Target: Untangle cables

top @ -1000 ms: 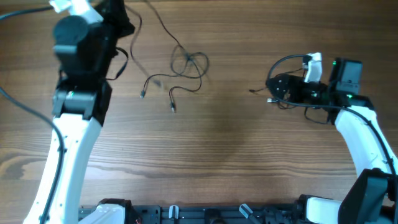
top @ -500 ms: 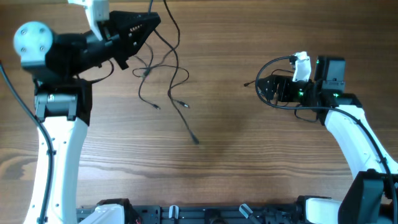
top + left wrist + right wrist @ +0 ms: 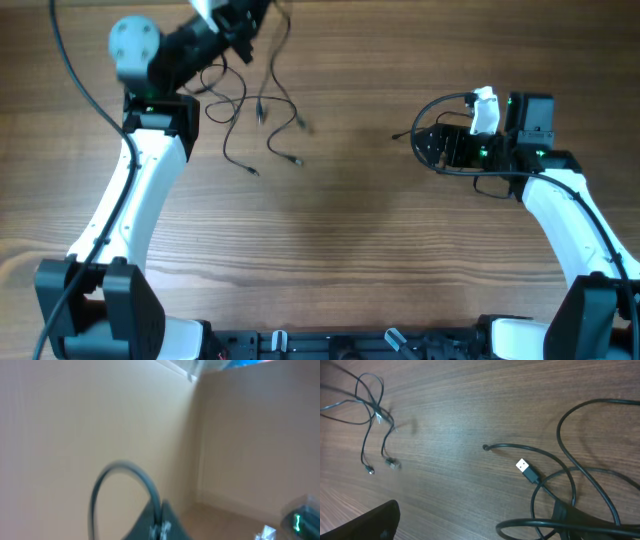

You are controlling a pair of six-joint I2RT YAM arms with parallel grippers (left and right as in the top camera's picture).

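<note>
Black cables (image 3: 377, 412) dangle from the clamped left hand (image 3: 248, 18); right hand (image 3: 432, 148) gapes apart.

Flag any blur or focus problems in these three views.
Left wrist: badly motion-smeared, a dark loop and gripper fingers against mostly beige. Overhead: mostly sharp, slight smear on the cables by the left gripper. Right wrist: crisp table grain, even light, no glare.

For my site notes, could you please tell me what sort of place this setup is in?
Probably a robotics test bench: a wood-grain tabletop, a white-and-black left robot arm, a matching right arm, and thin black cables.
</note>
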